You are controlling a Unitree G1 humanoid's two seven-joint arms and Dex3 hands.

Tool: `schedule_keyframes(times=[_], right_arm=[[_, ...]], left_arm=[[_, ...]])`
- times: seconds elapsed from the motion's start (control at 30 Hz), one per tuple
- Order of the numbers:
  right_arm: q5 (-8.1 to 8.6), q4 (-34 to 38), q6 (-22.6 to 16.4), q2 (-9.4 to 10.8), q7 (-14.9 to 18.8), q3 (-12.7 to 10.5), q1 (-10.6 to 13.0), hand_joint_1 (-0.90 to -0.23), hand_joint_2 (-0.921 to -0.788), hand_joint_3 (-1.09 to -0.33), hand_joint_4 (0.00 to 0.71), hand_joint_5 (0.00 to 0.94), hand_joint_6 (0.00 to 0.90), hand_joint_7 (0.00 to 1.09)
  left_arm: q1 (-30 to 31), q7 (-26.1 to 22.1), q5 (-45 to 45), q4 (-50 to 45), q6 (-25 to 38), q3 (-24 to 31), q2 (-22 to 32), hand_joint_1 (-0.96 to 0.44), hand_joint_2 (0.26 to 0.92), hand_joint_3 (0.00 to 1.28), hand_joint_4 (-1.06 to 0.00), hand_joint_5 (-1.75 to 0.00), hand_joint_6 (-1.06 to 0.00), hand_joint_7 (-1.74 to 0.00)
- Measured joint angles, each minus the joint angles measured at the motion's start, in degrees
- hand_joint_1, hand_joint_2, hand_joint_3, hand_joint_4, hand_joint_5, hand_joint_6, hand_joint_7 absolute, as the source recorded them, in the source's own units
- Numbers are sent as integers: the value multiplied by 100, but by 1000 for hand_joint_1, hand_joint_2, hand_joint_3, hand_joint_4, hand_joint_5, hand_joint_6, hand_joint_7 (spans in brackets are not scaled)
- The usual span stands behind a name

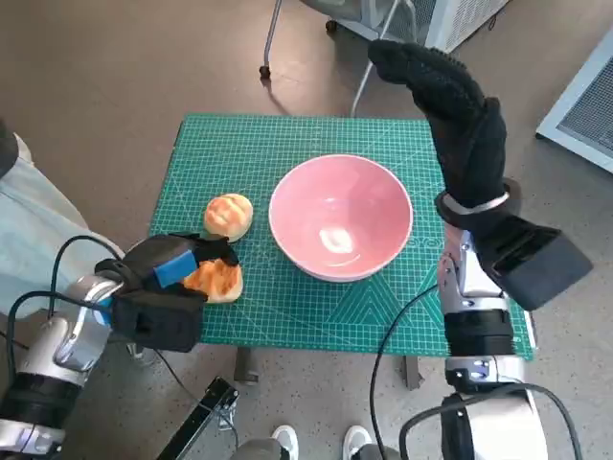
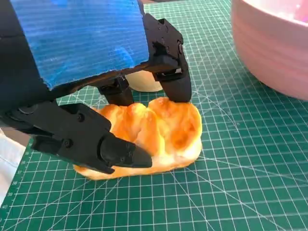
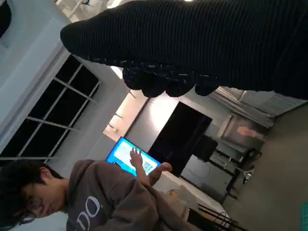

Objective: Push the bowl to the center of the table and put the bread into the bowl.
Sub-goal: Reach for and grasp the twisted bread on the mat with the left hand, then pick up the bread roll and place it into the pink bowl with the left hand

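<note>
A pink bowl (image 1: 340, 216) (image 2: 274, 53) stands empty near the middle of the green mat (image 1: 287, 144). One golden bread (image 1: 220, 280) (image 2: 159, 130) lies on the mat to the left of the bowl, toward the table's front. My left hand (image 1: 168, 278) (image 2: 82, 62) grips it, with fingers (image 2: 175, 86) on its far side and the thumb against its near side. A second round bread (image 1: 228, 215) (image 2: 142, 82) lies just behind the first. My right hand (image 1: 450, 115) (image 3: 202, 43) is raised above the table's right side with its fingers stretched out, holding nothing.
Chair legs (image 1: 268, 67) stand on the floor behind the table, and a white unit (image 1: 584, 96) is at the far right. A person's leg (image 1: 29, 220) shows at the left, and feet (image 1: 326, 441) show below the table's front. A person in a grey hoodie (image 3: 110, 202) appears in the right wrist view.
</note>
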Motion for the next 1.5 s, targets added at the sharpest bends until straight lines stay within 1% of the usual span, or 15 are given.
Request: schedule_keyframes(times=[0.13, 0.3, 0.63, 0.87, 0.97, 1.07, 1.23, 1.4, 1.5], right_arm=[[0, -28, 11, 0, 0, 5, 23, -657, -921, -796, 258, 4, -1, 799], [18, -45, 14, -3, 2, 6, 63, -651, -921, -796, 259, 4, -1, 799], [34, -47, 14, -7, 55, -1, 99, -640, -921, -799, 259, 5, -1, 799], [126, -49, 13, -19, 124, -15, 127, -643, -921, -799, 257, 3, -1, 800], [198, -49, 14, -32, 169, -25, 149, -641, -921, -799, 256, 3, -1, 801], [213, -49, 15, -31, 206, -26, 158, -640, -921, -798, 256, 3, -1, 801], [255, -38, 19, -34, 254, -48, 160, -639, -921, -796, 256, 3, -1, 801], [288, -30, 22, -32, 296, -57, 161, -647, -921, -793, 255, 3, -1, 802], [319, -31, 23, -35, 308, -69, 164, -656, -921, -789, 256, 3, -1, 801]], left_arm=[[57, -116, -124, -161, 88, 150, 4, 1, 921, 176, -574, -1250, -497, -1342], [148, -264, -368, -676, 240, 423, 5, 1, 920, 162, -596, -1232, -507, -1325], [166, -317, -831, -1673, 422, 962, -10, 1, 920, 147, -616, -1262, -524, -1257], [68, -315, -1045, -2183, 553, 1140, -138, 0, 920, 145, -613, -1264, -532, -1250], [-88, -312, -1063, -2398, 652, 1146, -257, 0, 920, 143, -611, -1259, -536, -1253], [-304, -298, -1062, -2579, 763, 1131, -407, 0, 920, 142, -609, -1253, -540, -1258], [-847, -195, -987, -2713, 924, 994, -760, 0, 921, 128, -630, -1211, -547, -1270], [-1467, 19, -714, -2588, 929, 670, -1199, 0, 920, 123, -634, -1196, -556, -1273], [-1839, 188, -518, -2218, 828, 424, -1494, 0, 920, 122, -631, -1189, -562, -1278]])
